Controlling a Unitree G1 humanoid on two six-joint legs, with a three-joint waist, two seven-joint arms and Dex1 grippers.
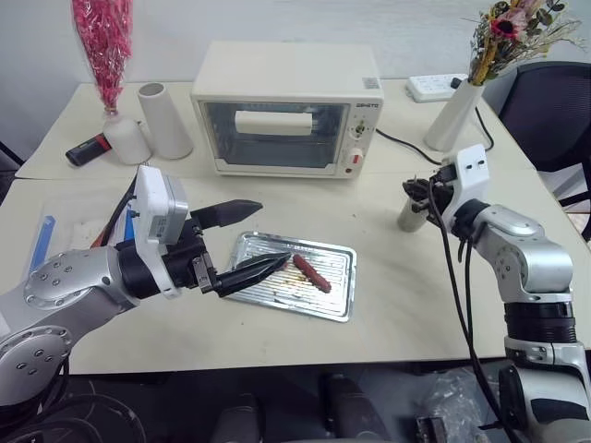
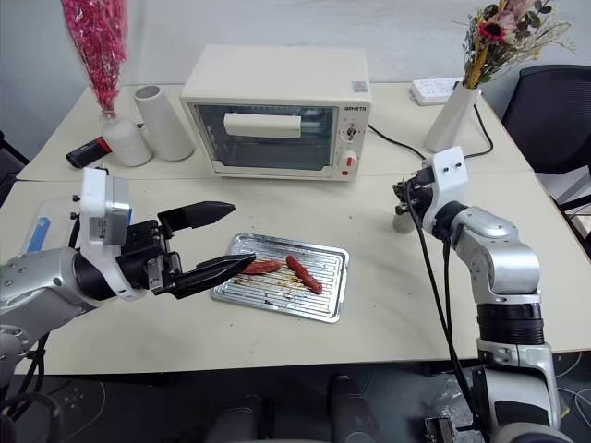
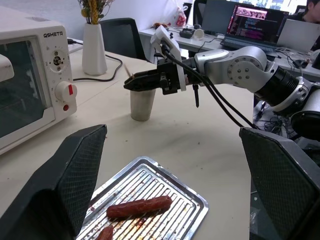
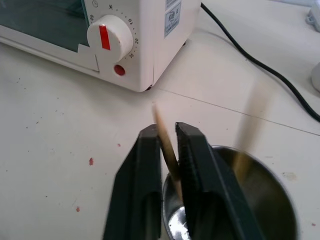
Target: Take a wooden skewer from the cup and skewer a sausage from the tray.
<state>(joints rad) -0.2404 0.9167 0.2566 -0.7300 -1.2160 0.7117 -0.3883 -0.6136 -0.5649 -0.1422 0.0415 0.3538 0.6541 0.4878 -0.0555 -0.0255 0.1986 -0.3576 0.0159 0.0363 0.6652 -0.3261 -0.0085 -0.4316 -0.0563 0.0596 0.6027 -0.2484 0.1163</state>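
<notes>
A white toaster oven (image 1: pixel 286 109) stands mid-table, with a white cylinder (image 1: pixel 164 120) and a red-flowered vase (image 1: pixel 125 137) on one side and a power strip (image 1: pixel 434 87) and tapered flower vase (image 1: pixel 452 115) on the other.

2 sausages (image 2: pixel 305 273); 1 tray (image 2: pixel 334 293); 2 skewers (image 4: pixel 167 147)

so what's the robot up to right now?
Picking a wooden skewer out of the metal cup. The right claw is shut on the stick, whose lower end is still inside the cup. The left claw hangs open over the near end of the tray, where the sausages lie untouched.
</notes>
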